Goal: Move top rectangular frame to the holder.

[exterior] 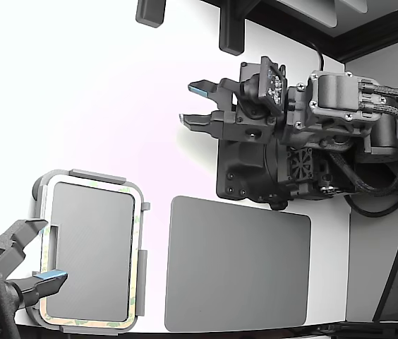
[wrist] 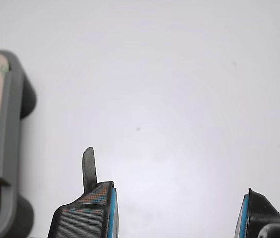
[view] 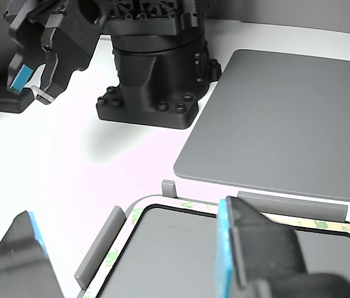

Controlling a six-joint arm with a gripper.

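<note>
Exterior view: the frame (exterior: 86, 323) is being shown already lying flat in the holder (exterior: 97, 176), ringing a dark inset, so the placing step is being judged finished or nearly so. The gripper (exterior: 186, 104) is being held well apart from it over the bare table (exterior: 79, 92), its jaws spread wide and gripping nothing. A second gripper (exterior: 42, 253) is being kept over the holder's near edge. Only a check of seating inside the raised tabs is being called for next. Open room is being left only on the far side; the grey pad (exterior: 238, 265) is lying just beside the holder.
</note>
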